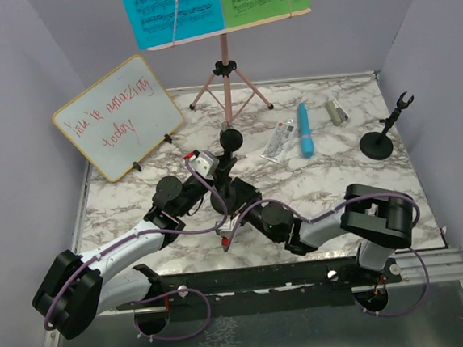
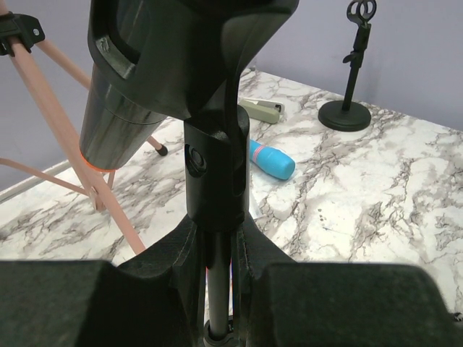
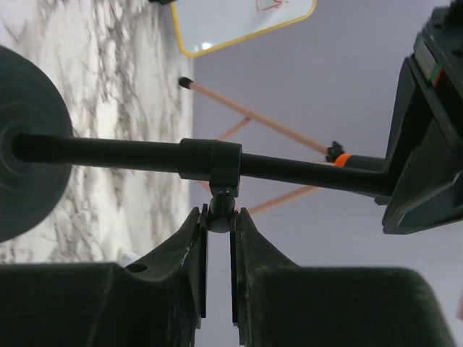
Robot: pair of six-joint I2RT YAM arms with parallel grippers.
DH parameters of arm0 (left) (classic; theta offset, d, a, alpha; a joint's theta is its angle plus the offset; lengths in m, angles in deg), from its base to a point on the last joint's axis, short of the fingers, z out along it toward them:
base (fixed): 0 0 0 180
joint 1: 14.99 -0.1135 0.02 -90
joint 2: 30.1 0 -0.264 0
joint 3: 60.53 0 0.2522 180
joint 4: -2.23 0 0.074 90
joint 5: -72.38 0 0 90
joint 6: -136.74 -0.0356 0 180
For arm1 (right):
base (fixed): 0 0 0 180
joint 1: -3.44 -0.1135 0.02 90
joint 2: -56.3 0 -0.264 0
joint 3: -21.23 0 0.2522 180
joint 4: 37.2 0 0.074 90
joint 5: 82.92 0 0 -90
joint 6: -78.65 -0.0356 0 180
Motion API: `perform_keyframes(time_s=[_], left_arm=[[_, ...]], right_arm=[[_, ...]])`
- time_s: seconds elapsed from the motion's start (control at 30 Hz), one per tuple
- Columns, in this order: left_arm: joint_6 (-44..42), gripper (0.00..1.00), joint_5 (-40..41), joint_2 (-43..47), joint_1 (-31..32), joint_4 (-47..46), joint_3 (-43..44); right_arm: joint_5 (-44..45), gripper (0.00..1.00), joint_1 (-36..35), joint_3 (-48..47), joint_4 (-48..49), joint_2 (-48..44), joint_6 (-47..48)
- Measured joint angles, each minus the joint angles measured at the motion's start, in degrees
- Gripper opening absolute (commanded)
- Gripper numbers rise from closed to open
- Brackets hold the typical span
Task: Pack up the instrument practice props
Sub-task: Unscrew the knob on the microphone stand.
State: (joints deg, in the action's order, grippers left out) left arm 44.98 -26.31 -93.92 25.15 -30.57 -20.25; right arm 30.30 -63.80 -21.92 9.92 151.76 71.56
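The marble table (image 1: 329, 173) is walled at the rear and both sides, with open surface at front right. The left gripper (image 2: 219, 275) is clenched on the thin shaft of a black mic holder (image 3: 130, 154) near table centre, which carries the black microphone (image 2: 123, 123). The right gripper (image 3: 218, 220) pinches the holder's collar knob. The whiteboard (image 1: 122, 122) reads "amazing today" in red.

Blind spots from my seat
The top edge crops the music sheets (image 1: 170, 12); my arms (image 1: 125, 260) bury the base of the near mic holder (image 3: 130, 153) from above; the black microphone (image 2: 116, 108) runs off frame in the left wrist view; the whiteboard (image 1: 119, 117) writing is unreadable.
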Motion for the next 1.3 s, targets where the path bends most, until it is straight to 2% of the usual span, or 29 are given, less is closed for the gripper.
perform_keyframes(time_s=[0.1, 0.2, 0.37, 0.47, 0.6, 0.8, 0.83, 0.97, 1.13, 1.3], left_arm=[[0.0, 0.0, -0.02, 0.0, 0.0, 0.02, 0.0], [0.0, 0.0, -0.09, 0.0, 0.09, 0.0, 0.0], [0.02, 0.0, -0.28, 0.0, 0.13, 0.07, 0.0], [0.02, 0.0, -0.31, 0.02, 0.2, 0.22, 0.0], [0.04, 0.0, -0.31, 0.02, 0.22, 0.26, 0.0], [0.04, 0.0, -0.31, 0.0, 0.22, 0.28, 0.0], [0.04, 0.0, -0.31, 0.02, 0.22, 0.28, 0.0], [0.07, 0.0, -0.31, 0.02, 0.22, 0.28, 0.0], [0.07, 0.0, -0.37, 0.0, 0.22, 0.28, 0.0], [0.07, 0.0, -0.48, 0.02, 0.22, 0.28, 0.0]], right_arm=[[3.43, 0.03, -1.33, 0.39, 6.75, 4.15, 8.85], [4.79, 0.14, -1.79, 0.52, 9.05, 5.44, 12.15], [5.55, 0.41, -2.19, 0.66, 9.29, 5.51, 10.16], [5.68, 0.5, -2.34, 0.76, 7.06, 4.81, 5.38], [5.03, 0.56, -2.45, 1.27, 2.12, -0.04, -5.29], [1.84, 0.67, -2.12, 1.73, -4.11, -9.86, -26.53], [1.64, 0.68, -1.73, 1.75, -4.33, -10.21, -27.69], [-1.99, 0.73, 0.68, 3.34, -7.52, -14.29, -42.69], [-7.74, 0.76, 6.4, 7.17, -7.23, -19.91, -62.45], [-13.73, 0.77, 12.63, 10.16, -2.84, -22.45, -83.69]])
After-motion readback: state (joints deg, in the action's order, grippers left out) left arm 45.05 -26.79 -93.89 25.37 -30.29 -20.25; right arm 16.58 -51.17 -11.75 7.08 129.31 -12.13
